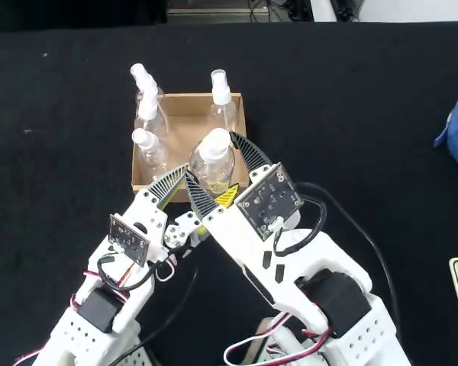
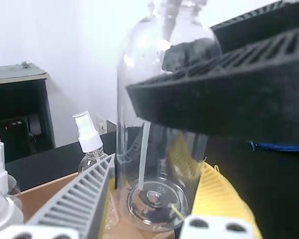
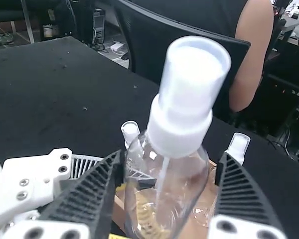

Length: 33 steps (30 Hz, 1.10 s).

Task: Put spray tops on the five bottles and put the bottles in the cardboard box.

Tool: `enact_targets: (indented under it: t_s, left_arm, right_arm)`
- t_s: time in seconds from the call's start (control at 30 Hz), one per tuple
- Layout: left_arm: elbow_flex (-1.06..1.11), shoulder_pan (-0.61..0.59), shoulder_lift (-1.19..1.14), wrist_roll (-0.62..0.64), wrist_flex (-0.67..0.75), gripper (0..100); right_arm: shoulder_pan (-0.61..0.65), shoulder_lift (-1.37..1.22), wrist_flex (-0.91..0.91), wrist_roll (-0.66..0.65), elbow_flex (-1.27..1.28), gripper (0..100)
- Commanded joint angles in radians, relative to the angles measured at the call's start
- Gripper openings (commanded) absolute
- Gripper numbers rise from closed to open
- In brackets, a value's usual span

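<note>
The right gripper (image 1: 210, 156) is partly open around a clear bottle (image 1: 212, 169) with its spray top (image 1: 214, 143) fitted, its black fingers (image 3: 92, 191) on either side. The left gripper (image 1: 204, 186) sits close beside it at the bottle's base; I cannot tell whether it grips. Beneath the bottle is the cardboard box (image 1: 185, 107), with four capped bottles (image 1: 151, 120) standing beyond the right gripper.

We see both arms stretched forward side by side, wrists angled toward each other. Right gripper (image 1: 211, 158): black fingers partly open around bottle (image 1: 214, 145). Left gripper (image 1: 206, 187) close beside it, gray and yellow fingers nearly closed.
</note>
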<state>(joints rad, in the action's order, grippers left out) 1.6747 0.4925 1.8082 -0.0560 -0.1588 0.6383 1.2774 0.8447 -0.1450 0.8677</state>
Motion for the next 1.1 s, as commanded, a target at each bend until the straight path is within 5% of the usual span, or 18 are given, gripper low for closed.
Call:
enact_targets:
  t_s: [0.0,0.13,0.23,0.57,0.77,1.07]
  left_arm:
    - [0.018,-0.015,0.017,-0.006,0.0,3]
    - [0.018,-0.015,0.017,-0.006,0.0,3]
    - [0.018,-0.015,0.017,-0.006,0.002,3]
    - [-0.001,-0.016,0.017,-0.008,0.0,4]
    - [0.008,-0.016,0.017,0.0,-0.009,23]
    - [-0.231,-0.016,0.018,0.0,-0.468,26]
  right_arm:
    - [0.009,-0.016,0.006,0.0,-0.022,25.8]
    - [0.009,-0.016,0.006,0.0,-0.024,20.8]
    - [0.005,-0.008,-0.008,0.0,-0.028,0.3]
    - [-0.084,-0.01,-0.037,0.0,-0.022,1.0]
    - [-0.089,-0.008,-0.044,0.0,-0.03,1.0]
    - [-0.173,-0.019,-0.118,0.0,-0.022,1.0]
